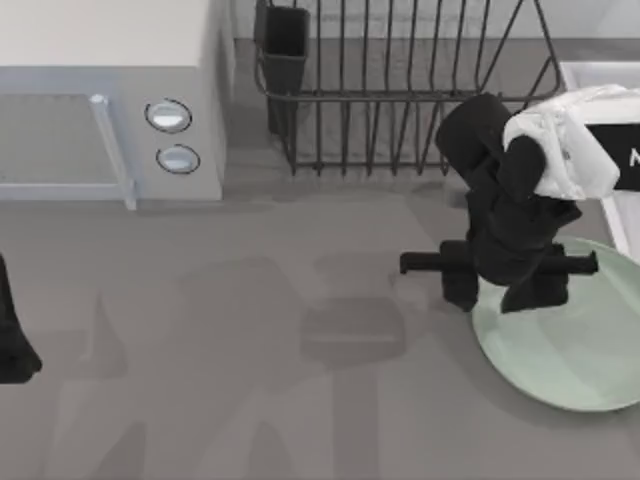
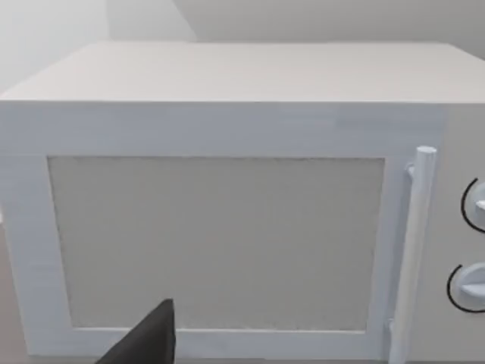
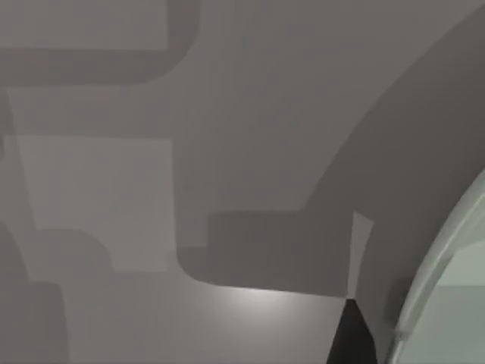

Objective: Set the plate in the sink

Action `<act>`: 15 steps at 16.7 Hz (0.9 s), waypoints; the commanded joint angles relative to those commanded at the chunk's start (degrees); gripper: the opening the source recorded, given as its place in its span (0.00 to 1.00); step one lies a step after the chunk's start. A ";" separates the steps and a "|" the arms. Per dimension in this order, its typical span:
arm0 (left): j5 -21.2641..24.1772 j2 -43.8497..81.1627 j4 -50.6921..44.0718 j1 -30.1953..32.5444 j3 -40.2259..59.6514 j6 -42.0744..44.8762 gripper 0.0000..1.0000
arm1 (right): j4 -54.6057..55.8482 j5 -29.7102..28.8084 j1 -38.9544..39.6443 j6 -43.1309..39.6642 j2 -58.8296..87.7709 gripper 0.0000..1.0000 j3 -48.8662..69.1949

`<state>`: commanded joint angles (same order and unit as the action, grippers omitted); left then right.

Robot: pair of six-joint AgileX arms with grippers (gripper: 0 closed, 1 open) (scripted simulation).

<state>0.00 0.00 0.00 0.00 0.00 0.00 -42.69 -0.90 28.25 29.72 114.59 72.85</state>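
The pale mint-green plate (image 1: 570, 345) lies flat on the grey table at the right, partly past the top view's right edge. My right gripper (image 1: 497, 293) hangs over the plate's left rim, open, with one finger outside the rim and the other over the plate. In the right wrist view a dark fingertip (image 3: 351, 336) stands just beside the plate's rim (image 3: 439, 280), apart from it. The sink (image 1: 598, 73) shows as a pale rim at the far right, behind the plate, mostly hidden by my right arm. My left arm (image 1: 12, 335) is parked at the left edge.
A white microwave (image 1: 110, 100) stands at the back left, its shut door (image 2: 220, 243) close in front of the left wrist. A dark wire dish rack (image 1: 400, 90) with a dark cup holder (image 1: 285, 45) stands at the back, just left of the sink.
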 joint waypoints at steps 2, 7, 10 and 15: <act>0.00 0.00 0.00 0.00 0.00 0.00 1.00 | -0.75 0.00 0.03 0.03 0.18 0.00 0.78; 0.00 0.00 0.00 0.00 0.00 0.00 1.00 | -12.87 0.00 0.21 0.24 1.94 0.00 13.26; 0.00 0.00 0.00 0.00 0.00 0.00 1.00 | -26.71 0.00 0.21 0.25 2.90 0.00 27.75; 0.00 0.00 0.00 0.00 0.00 0.00 1.00 | -49.99 0.02 -0.16 -0.12 3.09 0.00 52.06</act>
<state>0.00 0.00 0.00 0.00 0.00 0.00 -92.68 -0.88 28.09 29.60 117.68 124.91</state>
